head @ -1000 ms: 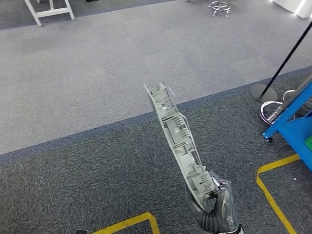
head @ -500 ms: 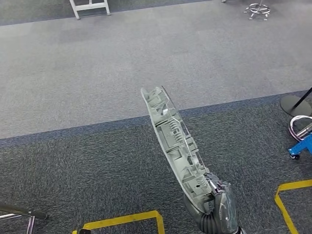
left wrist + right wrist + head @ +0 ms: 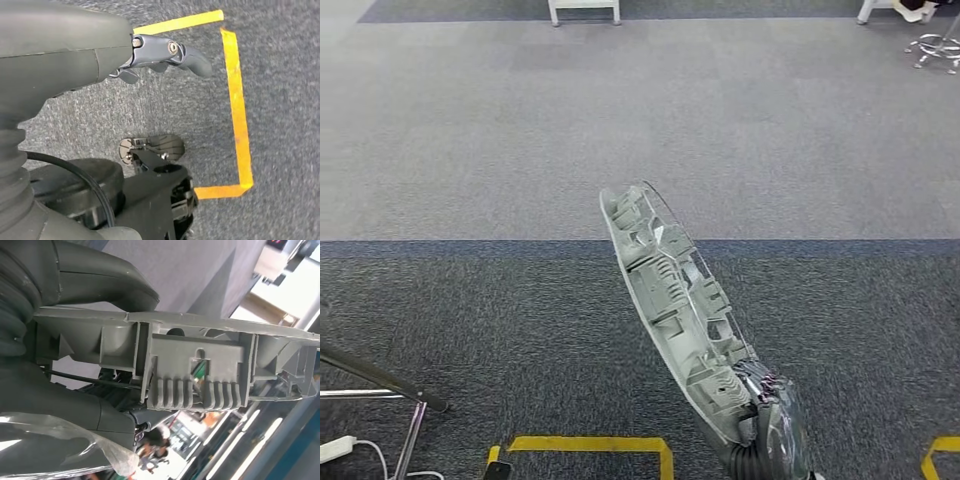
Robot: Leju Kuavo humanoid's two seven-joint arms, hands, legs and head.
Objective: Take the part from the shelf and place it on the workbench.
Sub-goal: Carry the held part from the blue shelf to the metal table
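Up and forward-left from my right hand (image 3: 765,430), which clamps its near end, runs the ribbed grey plastic part (image 3: 675,300); my left hand (image 3: 166,52) hangs empty, fingers loose.

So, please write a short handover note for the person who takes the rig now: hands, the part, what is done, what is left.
Right hand: grips the long grey part by its lower end; the part slants up and forward over the dark carpet.
Left hand: holds nothing, fingers apart, above the yellow floor tape.
Done: the part is off the shelf and in hand.
Left: reach the workbench and set the part on it.
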